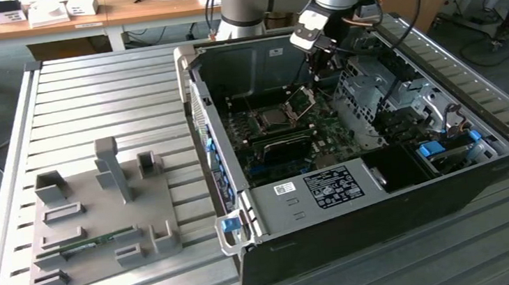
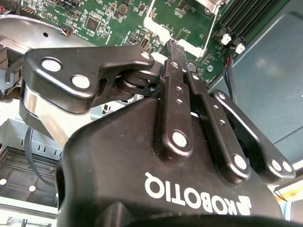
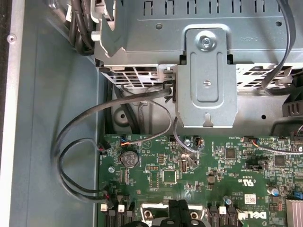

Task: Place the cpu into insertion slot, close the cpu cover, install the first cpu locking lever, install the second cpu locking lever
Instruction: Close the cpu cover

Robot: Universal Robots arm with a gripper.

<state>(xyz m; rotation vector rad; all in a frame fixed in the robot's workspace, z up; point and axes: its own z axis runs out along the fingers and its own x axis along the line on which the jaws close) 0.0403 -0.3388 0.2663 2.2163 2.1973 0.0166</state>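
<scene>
**Desk:** What is the tool doing right now?

**Me:** In the second wrist view I see the black two-fingered gripper (image 2: 174,47) with its fingers drawn tight together at the tips. I can make out nothing pinched between them. In the exterior view the gripper (image 1: 314,65) reaches down into the open dark-grey computer case (image 1: 357,237), close to the socket area.

**Desk:** And the chip?

**Me:** The cpu (image 1: 274,118), a small flat square with a silver-grey top, looks to me to be lying in the insertion slot (image 1: 257,123). That is the dark square recess with a silver frame on the green circuit board (image 1: 328,132). The cpu cover (image 1: 303,98), a thin silvery metal frame plate, appears tilted up beside it, on the gripper's side. I read it as not yet shut, though I can't be sure from here.

**Desk:** What worries you?

**Me:** Three things. If the chip sits even slightly crooked, pressing the plate down could bend the contacts beneath it. The plate is also thin and slick, so closed fingertips pushing on its edge could skid off onto the board. And the first wrist view shows black cables (image 3: 137,97) looping near the arm's path, under a folded grey metal bracket (image 3: 206,78), so a careless sweep could snag one.
</scene>
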